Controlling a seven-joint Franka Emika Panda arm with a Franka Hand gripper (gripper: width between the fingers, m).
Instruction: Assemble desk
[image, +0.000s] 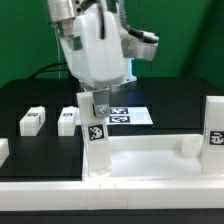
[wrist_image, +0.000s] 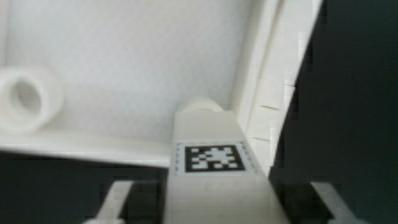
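Note:
The desk slab (image: 150, 160) lies in front, white with a raised rim. My gripper (image: 97, 103) is shut on a square white leg (image: 96, 135), which stands upright on the slab's corner at the exterior view's left. In the wrist view the tagged leg (wrist_image: 214, 150) runs between my fingers (wrist_image: 121, 200), with my gripper (wrist_image: 217, 208) closed on its sides. Below it are the slab's floor (wrist_image: 125, 60), its rim (wrist_image: 267, 70) and a round socket (wrist_image: 22, 100). A second leg (image: 214, 125) stands upright at the slab's right corner.
Two loose legs (image: 32, 120) (image: 68, 120) lie on the black table at the exterior view's left, and another white part (image: 3, 150) lies at the left edge. The marker board (image: 128, 115) lies behind the slab. A round socket (image: 185, 147) rises inside the slab's right end.

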